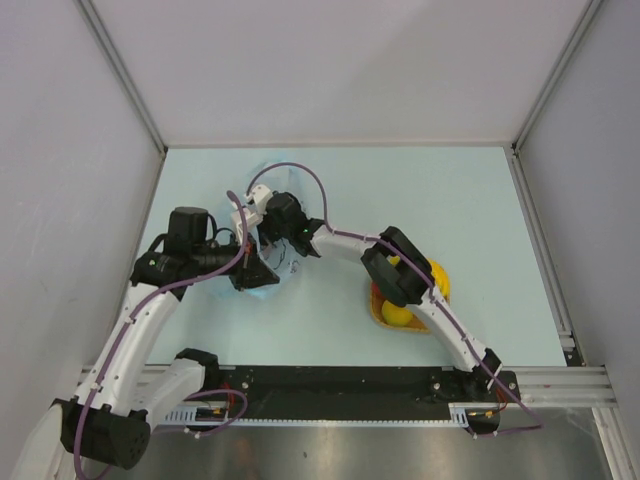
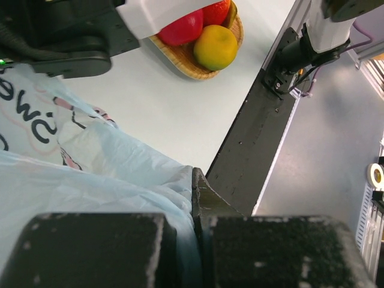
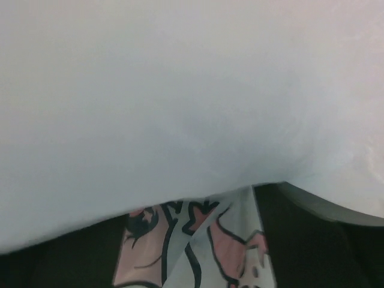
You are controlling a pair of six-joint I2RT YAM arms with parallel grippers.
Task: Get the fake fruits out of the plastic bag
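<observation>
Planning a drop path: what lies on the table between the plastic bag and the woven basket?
Nothing: the left wrist view shows bare table between plastic bag and basket; only the right arm crosses above.

White arms [image 1: 140, 330], black joints [image 1: 190, 232], purple cables [image 1: 288, 164]
</observation>
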